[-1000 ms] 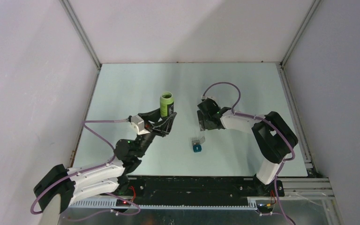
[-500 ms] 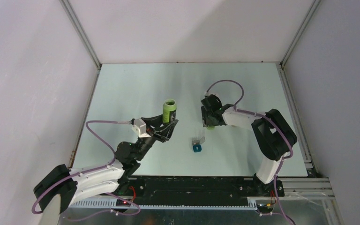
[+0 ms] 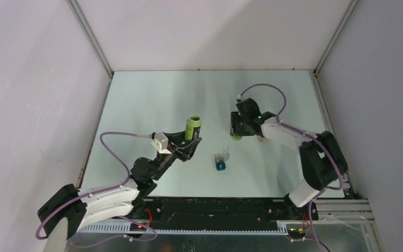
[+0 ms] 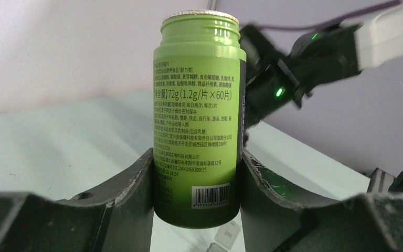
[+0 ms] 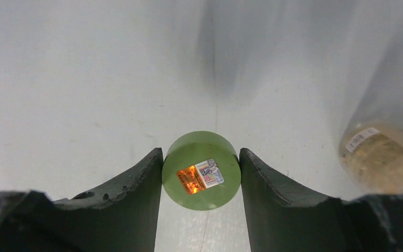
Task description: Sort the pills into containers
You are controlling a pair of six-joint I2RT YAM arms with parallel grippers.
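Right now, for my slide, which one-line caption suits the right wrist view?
Right gripper clamps the round green cap; a blurred beige bottle shows at the right edge.

Open bottle (image 3: 193, 127) stood left of centre over the table (image 3: 136, 94), between left gripper (image 4: 197, 178) fingers. Cap (image 5: 201, 170) was right of it, between right gripper (image 5: 201, 181) fingers, with second bottle (image 5: 385, 157) near cap's right. Small pill box lay nearer the arm bases, between both.
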